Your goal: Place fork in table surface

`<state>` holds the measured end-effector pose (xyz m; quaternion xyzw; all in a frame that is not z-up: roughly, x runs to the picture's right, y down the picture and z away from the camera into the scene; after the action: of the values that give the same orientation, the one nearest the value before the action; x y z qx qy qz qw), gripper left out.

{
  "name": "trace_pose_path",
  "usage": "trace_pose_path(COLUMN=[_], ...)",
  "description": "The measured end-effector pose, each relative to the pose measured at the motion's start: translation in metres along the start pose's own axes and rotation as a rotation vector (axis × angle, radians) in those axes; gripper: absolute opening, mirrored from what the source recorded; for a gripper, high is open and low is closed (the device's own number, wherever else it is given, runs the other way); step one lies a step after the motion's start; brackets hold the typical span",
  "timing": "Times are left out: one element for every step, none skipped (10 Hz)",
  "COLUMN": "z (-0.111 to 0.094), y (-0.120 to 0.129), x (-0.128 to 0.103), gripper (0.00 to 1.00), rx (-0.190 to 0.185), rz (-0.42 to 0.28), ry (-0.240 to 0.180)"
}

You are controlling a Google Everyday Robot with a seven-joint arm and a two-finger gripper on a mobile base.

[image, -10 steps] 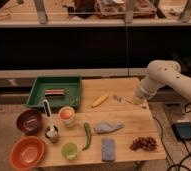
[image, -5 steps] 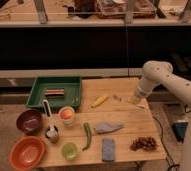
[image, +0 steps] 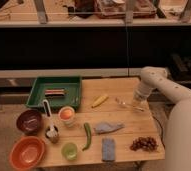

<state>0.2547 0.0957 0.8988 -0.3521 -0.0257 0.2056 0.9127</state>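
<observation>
Inspection of the camera view. The table (image: 124, 90), a top of light tan planks, carries most of the items noted below.

The white arm (image: 161, 86) enters from the 3 o'clock side and bends down toward the table's right edge. The tool (image: 139, 103) sits low over the table at the arm's end, at roughly 3 o'clock from the table's centre. Whether the tool is wide or narrow cannot be told from this view.

The fork (image: 126, 104) shows as a thin pale sliver just at 9 o'clock of the tool; whether the tool touches it cannot be told. The yellow corn-like item (image: 100, 100) lies near, at 9 o'clock of the fork.

The green tray (image: 39, 95) occupies the 10 o'clock corner, with a small dark item inside. A green pepper (image: 87, 136) lies near the centre front. A grey cloth (image: 108, 127) lies at 3 o'clock of the pepper. A blue-grey sponge (image: 108, 149) sits at 6 o'clock of the cloth. Grapes (image: 144, 144) rest at the 4 o'clock corner. An orange bowl (image: 27, 152) and a dark bowl (image: 29, 121) stand at the 8 o'clock side.
</observation>
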Motion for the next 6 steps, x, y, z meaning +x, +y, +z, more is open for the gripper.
trace_pose_path(z=[0.004,0.009,0.015,0.025,0.033,0.034], y=[0.001,0.002,0.002,0.002,0.003,0.004], x=[0.0,0.002,0.002,0.004,0.005,0.006], gripper=[0.2,0.31,0.39,0.49,0.61,0.72], rx=[-0.003,-0.004,-0.001,0.001,0.01,0.028], rz=[0.0,-0.001,0.0,-0.002,-0.007,-0.009], ry=[0.01,0.016,0.01,0.002,-0.015,-0.027])
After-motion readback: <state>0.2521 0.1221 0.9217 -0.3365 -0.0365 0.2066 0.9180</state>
